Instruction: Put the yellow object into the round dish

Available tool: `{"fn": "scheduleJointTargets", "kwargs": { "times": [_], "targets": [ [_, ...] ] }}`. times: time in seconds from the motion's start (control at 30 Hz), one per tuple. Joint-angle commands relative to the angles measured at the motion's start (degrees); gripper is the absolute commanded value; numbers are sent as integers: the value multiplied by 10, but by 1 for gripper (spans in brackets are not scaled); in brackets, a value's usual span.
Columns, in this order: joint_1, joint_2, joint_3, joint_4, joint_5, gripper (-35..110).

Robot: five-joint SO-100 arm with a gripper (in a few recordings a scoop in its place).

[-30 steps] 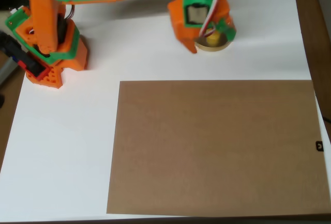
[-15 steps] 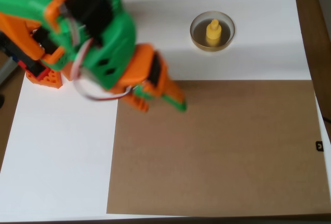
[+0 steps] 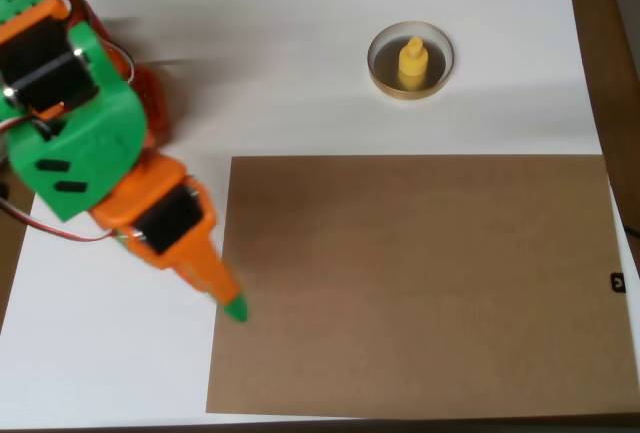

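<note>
The yellow object (image 3: 412, 63) stands upright inside the round dish (image 3: 380, 61), knob up, at the upper middle-right of the white table in the overhead view. My gripper (image 3: 232, 305) is far from it, at the lower left, with its tips at the left edge of the brown sheet. Its fingers are partly open with nothing between them. The green and orange arm runs from the tips up to the top left corner.
A large brown cardboard sheet (image 3: 420, 283) covers the lower right of the white table (image 3: 300, 73). The table's wooden edge shows along the right side (image 3: 605, 53).
The arm has swung away from the dish, leaving the yellow object in it, and has moved down and left across the table to the brown sheet's left edge.
</note>
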Motion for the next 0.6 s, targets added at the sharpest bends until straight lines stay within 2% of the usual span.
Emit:
{"fn": "scheduleJointTargets", "kwargs": {
  "times": [0.0, 0.23, 0.57],
  "targets": [
    [54, 86, 45, -55, 29, 20],
    [100, 206, 176, -94, 37, 21],
    [89, 284, 293, -85, 70, 22]
  ]
}}
